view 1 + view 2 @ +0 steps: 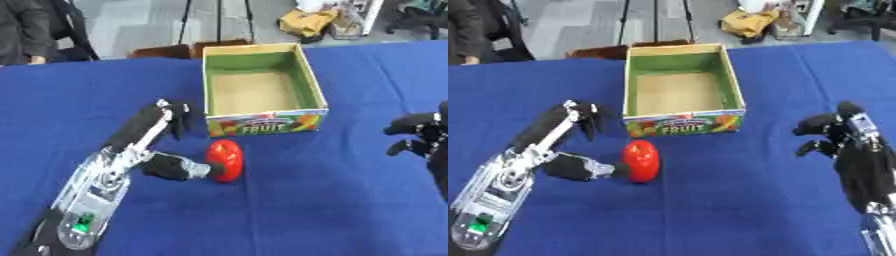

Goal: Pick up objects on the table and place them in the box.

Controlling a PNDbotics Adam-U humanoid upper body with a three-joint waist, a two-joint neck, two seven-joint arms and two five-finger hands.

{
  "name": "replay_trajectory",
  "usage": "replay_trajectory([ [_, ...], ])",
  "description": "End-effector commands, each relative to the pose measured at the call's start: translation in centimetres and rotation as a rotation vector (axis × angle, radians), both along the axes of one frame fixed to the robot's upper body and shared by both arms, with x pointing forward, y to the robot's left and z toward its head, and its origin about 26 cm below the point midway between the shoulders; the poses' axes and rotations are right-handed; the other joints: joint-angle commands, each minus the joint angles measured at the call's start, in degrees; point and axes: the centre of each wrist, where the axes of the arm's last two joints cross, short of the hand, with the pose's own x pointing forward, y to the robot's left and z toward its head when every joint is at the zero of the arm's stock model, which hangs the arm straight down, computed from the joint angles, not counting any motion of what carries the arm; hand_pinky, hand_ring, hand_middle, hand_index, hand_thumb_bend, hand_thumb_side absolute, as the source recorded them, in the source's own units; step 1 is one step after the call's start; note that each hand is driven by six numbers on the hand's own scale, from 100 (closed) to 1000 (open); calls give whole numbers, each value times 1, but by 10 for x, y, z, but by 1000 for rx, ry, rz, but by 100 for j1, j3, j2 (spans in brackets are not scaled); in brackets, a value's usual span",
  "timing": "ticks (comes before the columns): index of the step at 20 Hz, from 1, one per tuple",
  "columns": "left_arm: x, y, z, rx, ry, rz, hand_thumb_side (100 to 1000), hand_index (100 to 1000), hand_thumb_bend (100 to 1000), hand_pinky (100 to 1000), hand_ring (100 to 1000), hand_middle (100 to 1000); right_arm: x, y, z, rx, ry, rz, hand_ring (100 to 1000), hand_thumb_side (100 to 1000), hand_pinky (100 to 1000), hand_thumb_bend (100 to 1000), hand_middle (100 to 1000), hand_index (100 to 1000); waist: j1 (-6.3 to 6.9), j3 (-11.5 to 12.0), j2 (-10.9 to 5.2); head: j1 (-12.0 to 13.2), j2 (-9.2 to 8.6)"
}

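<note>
Left hand (166, 145) spread, thumb in front of the red pepper (225, 160); close fingers round it before lifting to box (262, 90)

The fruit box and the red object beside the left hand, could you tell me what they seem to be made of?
Fruit box: probably cardboard, with matte green and brown inside and printed glossy outer panel. Red object: likely plastic, judging by its smooth, slightly shiny skin, though that is uncertain.

Beyond the far edge of your blue tablecloth (332, 200) you have a yellow bag (306, 21) and tripod legs (217, 20) on the grey floor.
</note>
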Motion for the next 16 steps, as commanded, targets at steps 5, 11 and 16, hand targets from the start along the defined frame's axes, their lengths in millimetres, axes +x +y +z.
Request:
replay_trajectory([
  [5, 9, -9, 3, 159, -11, -16, 553, 740, 778, 531, 430, 474, 0, -2, 8, -14, -26, -10, 659, 972, 457, 100, 592, 599, -5, -24, -113, 22, -30],
  [11, 19, -18, -4, 233, -5, -2, 542, 739, 766, 523, 434, 478, 0, -2, 8, -11, -26, -9, 657, 972, 456, 100, 590, 598, 2, -35, -126, 20, -36],
  [16, 30, -25, -15, 257, 22, 4, 526, 732, 748, 506, 424, 470, 0, -2, 8, -12, -25, -8, 656, 972, 455, 100, 589, 598, 6, -48, -128, 24, -38],
])
